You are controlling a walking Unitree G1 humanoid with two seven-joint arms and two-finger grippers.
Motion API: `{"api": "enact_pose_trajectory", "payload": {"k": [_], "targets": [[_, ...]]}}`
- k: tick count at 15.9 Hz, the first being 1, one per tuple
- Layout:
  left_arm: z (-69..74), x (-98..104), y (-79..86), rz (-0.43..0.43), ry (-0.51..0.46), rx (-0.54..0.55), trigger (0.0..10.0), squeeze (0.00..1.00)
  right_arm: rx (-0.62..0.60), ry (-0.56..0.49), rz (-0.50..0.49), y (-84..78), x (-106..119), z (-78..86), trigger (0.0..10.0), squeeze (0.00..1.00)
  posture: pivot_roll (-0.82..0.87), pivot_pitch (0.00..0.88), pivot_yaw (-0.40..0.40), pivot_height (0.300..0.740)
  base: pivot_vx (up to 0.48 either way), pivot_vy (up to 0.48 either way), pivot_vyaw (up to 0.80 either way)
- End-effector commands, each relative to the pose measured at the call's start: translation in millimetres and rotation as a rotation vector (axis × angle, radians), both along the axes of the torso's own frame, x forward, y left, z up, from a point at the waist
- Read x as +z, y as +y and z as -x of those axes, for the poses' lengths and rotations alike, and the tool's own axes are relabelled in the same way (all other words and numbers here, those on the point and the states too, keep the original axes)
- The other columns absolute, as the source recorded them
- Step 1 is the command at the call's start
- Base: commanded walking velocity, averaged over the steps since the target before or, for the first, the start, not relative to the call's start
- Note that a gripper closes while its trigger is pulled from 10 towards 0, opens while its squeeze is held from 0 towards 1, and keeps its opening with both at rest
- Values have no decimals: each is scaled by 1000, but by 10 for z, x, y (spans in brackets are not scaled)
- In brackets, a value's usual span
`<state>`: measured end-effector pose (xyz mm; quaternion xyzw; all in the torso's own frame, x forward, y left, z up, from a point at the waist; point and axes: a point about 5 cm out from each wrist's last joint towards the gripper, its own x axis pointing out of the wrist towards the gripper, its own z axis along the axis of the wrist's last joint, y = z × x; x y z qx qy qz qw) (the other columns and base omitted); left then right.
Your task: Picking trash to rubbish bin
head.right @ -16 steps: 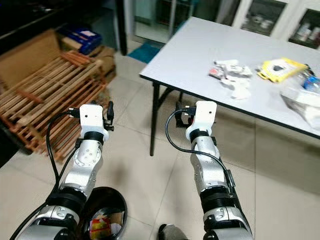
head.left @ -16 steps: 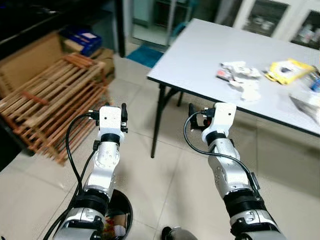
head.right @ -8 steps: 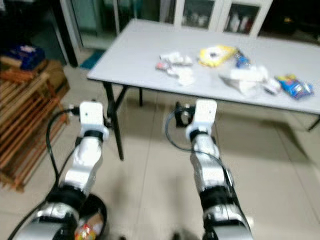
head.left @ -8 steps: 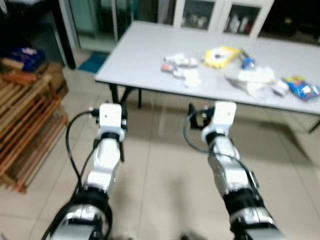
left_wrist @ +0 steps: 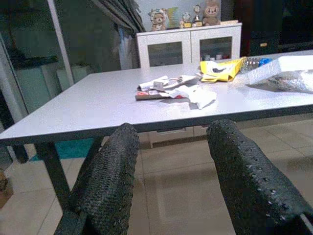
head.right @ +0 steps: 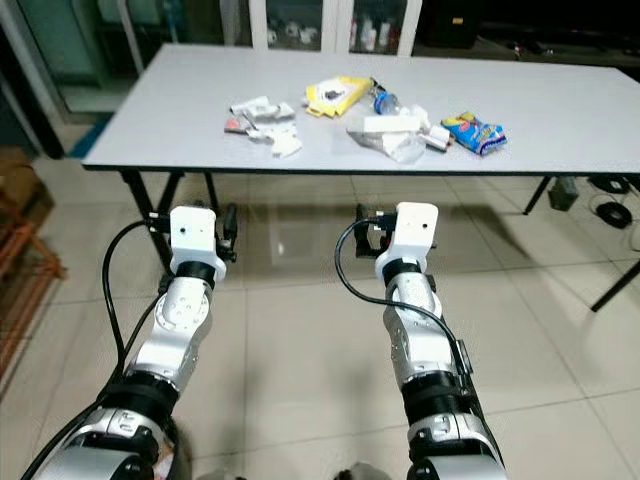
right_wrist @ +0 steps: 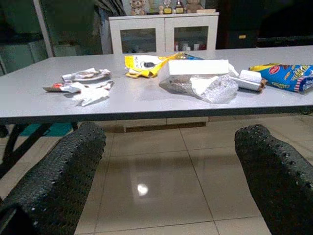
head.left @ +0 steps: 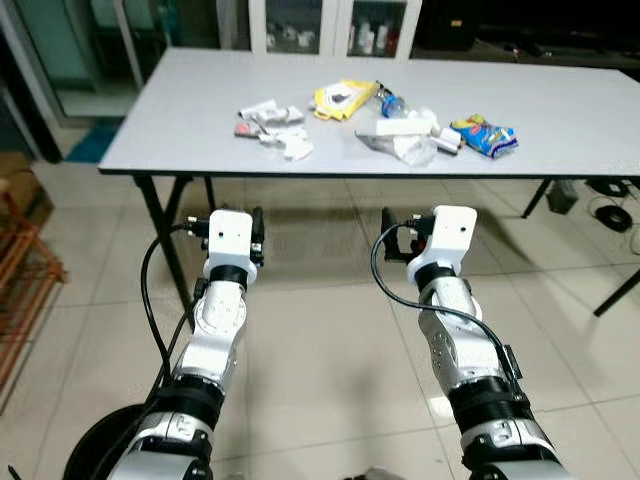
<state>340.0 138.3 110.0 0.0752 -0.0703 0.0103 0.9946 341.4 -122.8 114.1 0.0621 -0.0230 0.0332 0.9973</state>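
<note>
Trash lies across the middle of the grey table (head.left: 180, 110): crumpled white wrappers (head.left: 272, 128), a yellow packet (head.left: 343, 98), a clear plastic bag (head.left: 405, 143) and a blue snack bag (head.left: 485, 135). Both the left gripper (left_wrist: 171, 171) and the right gripper (right_wrist: 171, 171) hang short of the table's near edge, fingers wide apart and empty. To do this well, the robot should probably step up to the table and pick one piece, likely the nearest wrappers.

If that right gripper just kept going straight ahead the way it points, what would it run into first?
Probably the white box and clear plastic bag on the grey table; depth is hard to judge. The right gripper is open, held above the tiled floor, with nothing between it and the table.
</note>
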Motion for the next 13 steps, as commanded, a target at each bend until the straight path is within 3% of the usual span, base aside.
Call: {"api": "enact_pose_trajectory", "payload": {"k": [1,5,9,13], "targets": [[-1,8,-24,17,2,-14,10000,0,-1,-2,5,0,21,-13,10000,0,12,17,-44,716,0,0,0],[-6,3,-17,29,14,-11,10000,0,-1,1,5,2,9,-6,10000,0,14,11,-45,716,0,0,0],[-15,4,20,19,19,-2,10000,0,1,6,1,13,1,-6,10000,0,16,6,-43,716,354,0,0],[-15,8,5,19,19,-6,10000,0,6,15,-7,20,-6,-8,10000,0,14,8,-46,716,372,0,-708]]}}
